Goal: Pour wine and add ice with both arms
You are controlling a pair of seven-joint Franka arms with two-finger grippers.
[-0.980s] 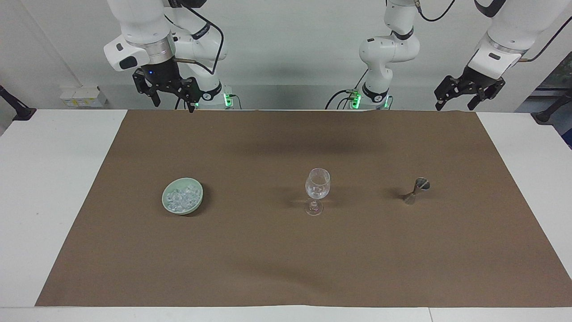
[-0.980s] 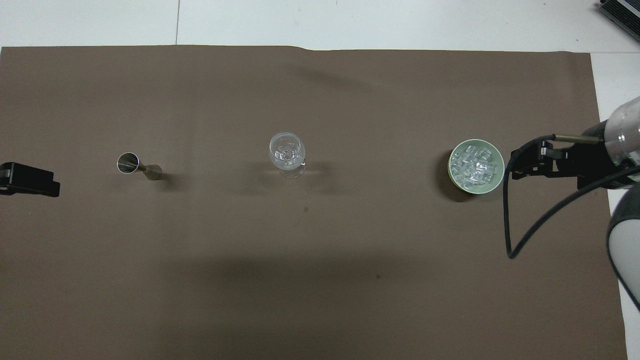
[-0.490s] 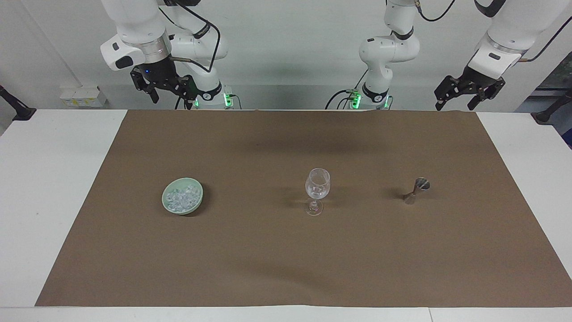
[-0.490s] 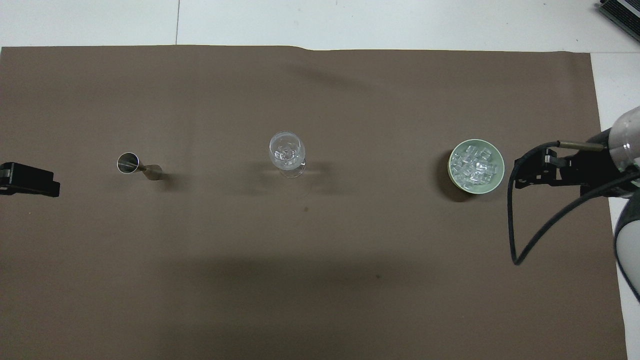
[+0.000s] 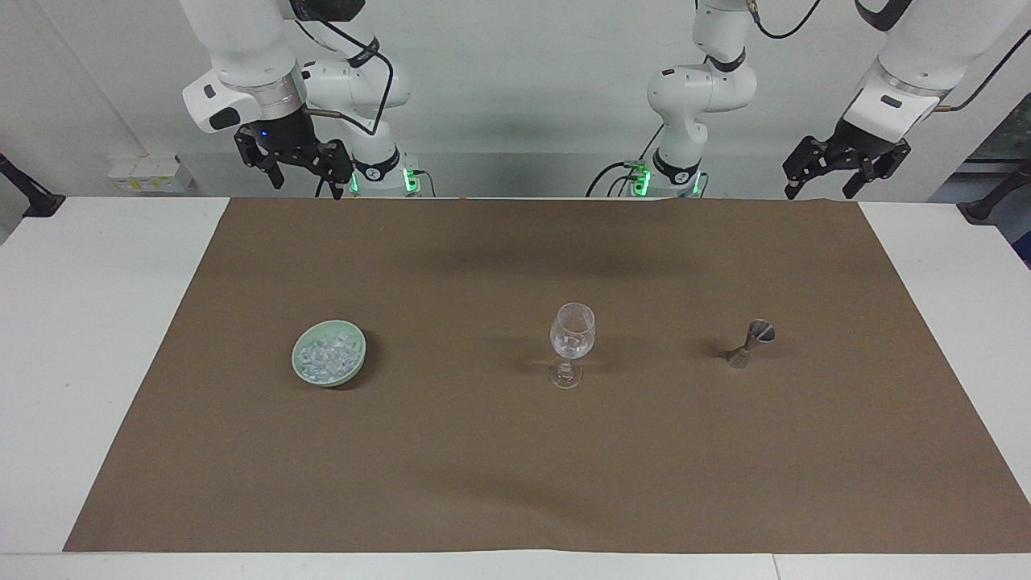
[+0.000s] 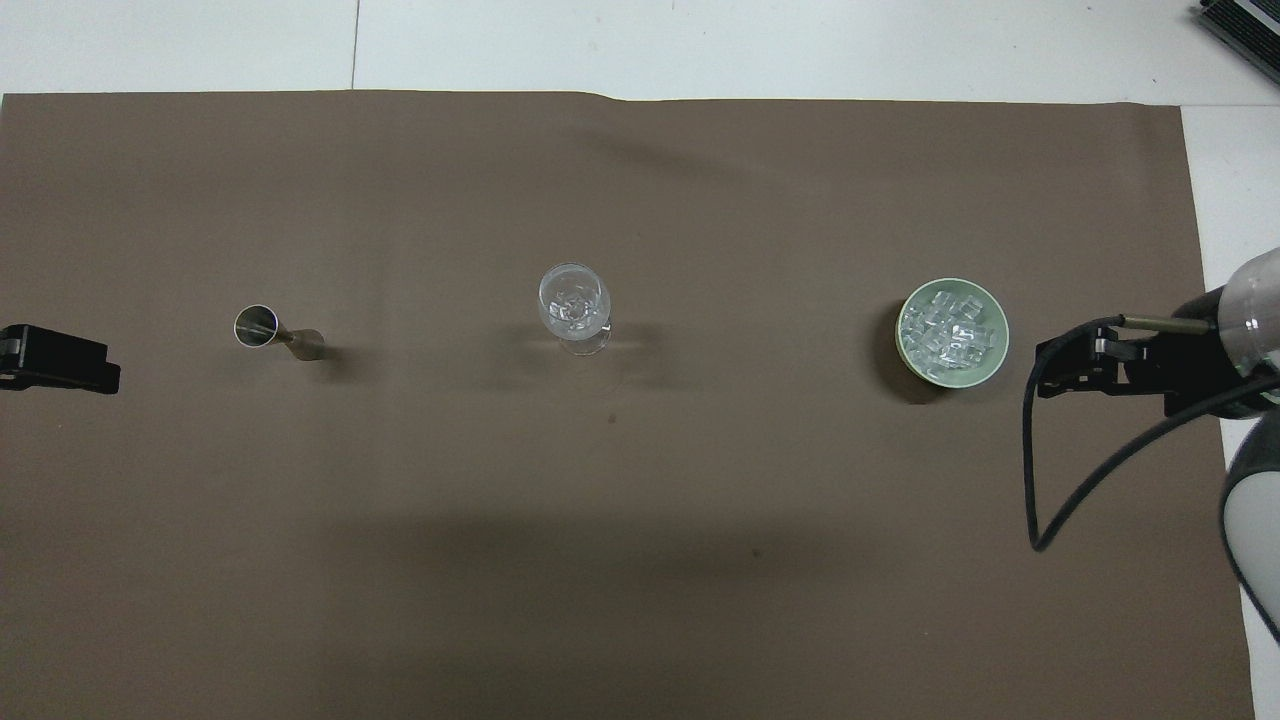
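A clear stemmed wine glass (image 5: 572,342) (image 6: 574,305) stands upright mid-table, with glinting clear bits low in its bowl. The ice (image 5: 326,354) (image 6: 950,330) fills a pale green bowl (image 5: 354,361) (image 6: 996,356) toward the right arm's end. A small metal jigger (image 5: 749,344) (image 6: 275,333) stands toward the left arm's end; wine is not visible in it. My right gripper (image 5: 310,179) (image 6: 1062,365) hangs open and empty above the mat's edge by its base. Open and empty too, my left gripper (image 5: 820,192) (image 6: 60,360) waits high by its own base.
A brown mat (image 5: 515,467) (image 6: 640,560) covers most of the white table (image 5: 97,322). Only the bowl, the glass and the jigger stand on it, in one row across the middle. Black cable (image 6: 1040,470) loops from the right arm.
The right gripper has drawn back from beside the bowl toward the robots. The left arm, glass, bowl and jigger have not moved.
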